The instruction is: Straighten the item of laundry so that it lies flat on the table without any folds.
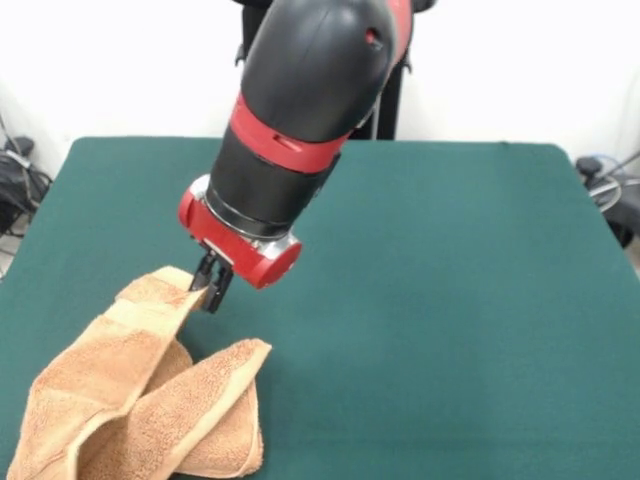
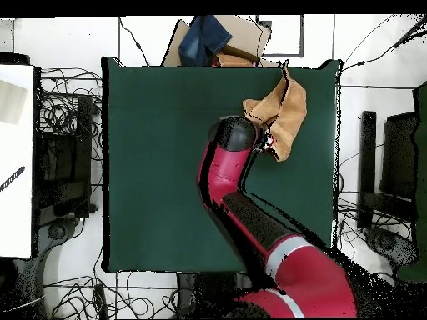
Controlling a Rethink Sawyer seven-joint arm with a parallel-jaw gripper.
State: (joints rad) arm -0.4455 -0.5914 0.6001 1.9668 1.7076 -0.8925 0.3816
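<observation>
Clearly unfinished: at lower left of the front view my peach-orange terry towel (image 1: 150,400) lies bunched in overlapping folds on the green table (image 1: 450,300) — one hemmed corner lifted, pinched in the closed gripper (image 1: 212,290). Spreading remains.

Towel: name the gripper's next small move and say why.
Probably a short pull of the held edge away from the heap, low over the table. The gripper looks shut on a raised edge of the towel, which lies bunched in overlapping folds near the table's corner. Drawing that edge toward open felt should start unfolding the layers.
</observation>
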